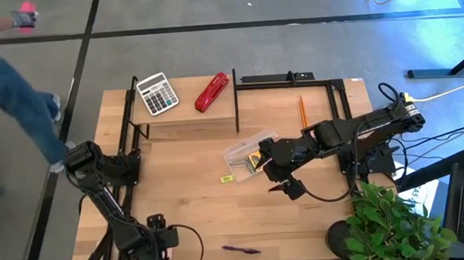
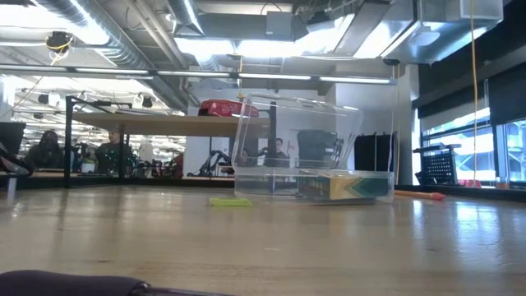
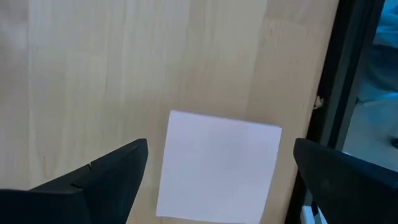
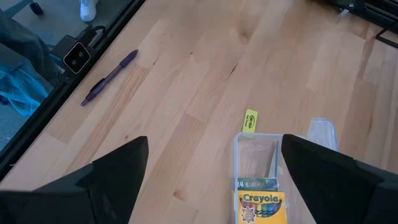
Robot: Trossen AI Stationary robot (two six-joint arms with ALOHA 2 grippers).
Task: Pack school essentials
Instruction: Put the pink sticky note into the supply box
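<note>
A pale square sticky-note pad (image 3: 217,168) lies flat on the wooden table close to its near left edge. My left gripper (image 3: 221,152) hangs open over it, pointing down, one finger on either side and clear of it; in the high view the gripper (image 1: 154,250) hides the pad. My right gripper (image 4: 214,149) is open above the table's middle, over a clear plastic box (image 4: 255,155) that holds the crayon box (image 4: 261,205). A tiny yellow block (image 1: 227,178) lies beside the box. A purple pen (image 1: 240,249) lies near the front edge, an orange pencil (image 1: 303,113) at the far right.
A raised wooden shelf (image 1: 186,117) at the back carries a grey-white calculator (image 1: 157,94) and a red stapler (image 1: 211,92). A potted plant (image 1: 394,225) stands at the near right corner. A black frame rail (image 3: 348,93) runs along the table edge by the pad. A person (image 1: 8,88) is beyond the far left.
</note>
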